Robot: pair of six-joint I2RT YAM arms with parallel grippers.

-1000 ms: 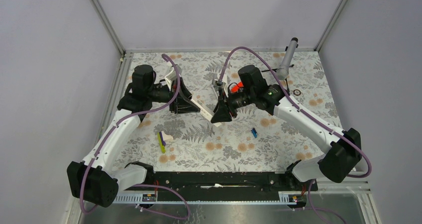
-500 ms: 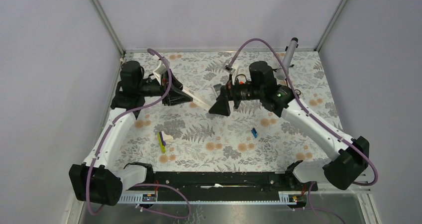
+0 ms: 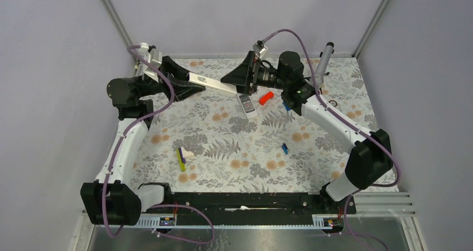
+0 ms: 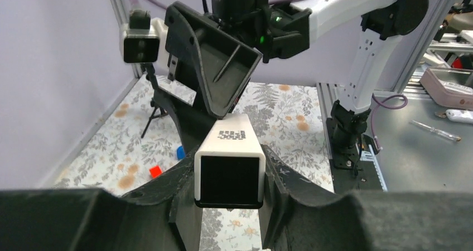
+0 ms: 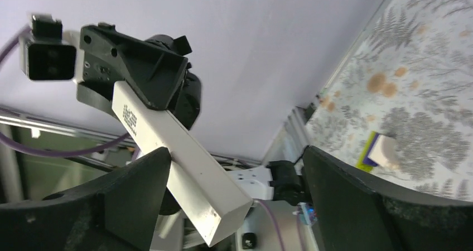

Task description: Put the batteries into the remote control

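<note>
Left gripper (image 4: 230, 178) pinches the white bar (image 3: 207, 82) aloft; right gripper (image 5: 237, 167) gapes around its far end. I'd have it close squarely before the left lets go.

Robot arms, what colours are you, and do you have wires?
The left arm and right arm are white tubes with chunky black joints. A purple cable loops along each. Their fingers are black wedges. A small green light glows on the right arm.
</note>
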